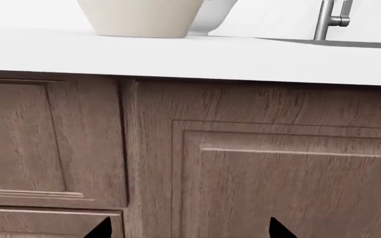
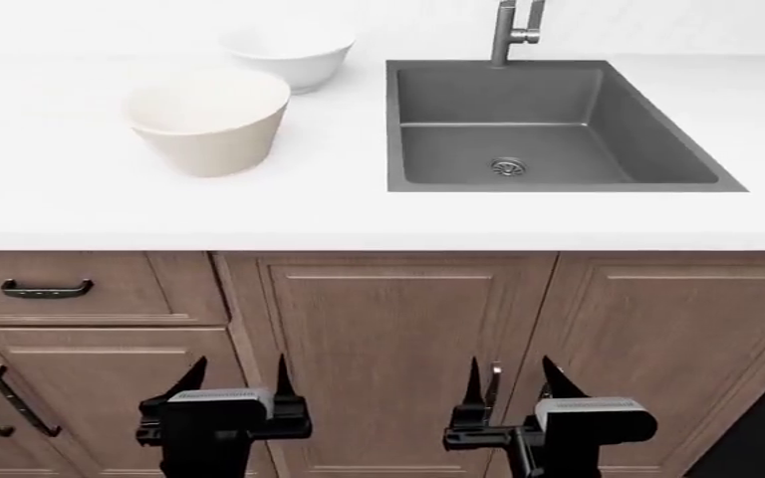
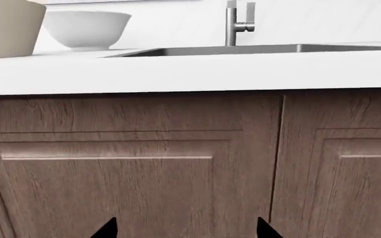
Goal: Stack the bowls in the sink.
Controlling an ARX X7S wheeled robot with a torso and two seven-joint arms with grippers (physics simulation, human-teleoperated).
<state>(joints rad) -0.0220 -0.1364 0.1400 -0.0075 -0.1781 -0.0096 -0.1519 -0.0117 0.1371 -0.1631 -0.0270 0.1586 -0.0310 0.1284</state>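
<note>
Nearest, two black grippers are seen low before the brown wooden cabinet doors: the left gripper and the right gripper, each with fingers spread apart and nothing held. Above them the white countertop offers a bare strip along its front edge. Two bowls are counted on it, left of the sink: a cream glossy round deep bowl nearer, and a white glossy bowl behind it, seemingly just apart. The dark grey rectangular sink holds only its round metal drain; one grey steel faucet stands at its back edge.
</note>
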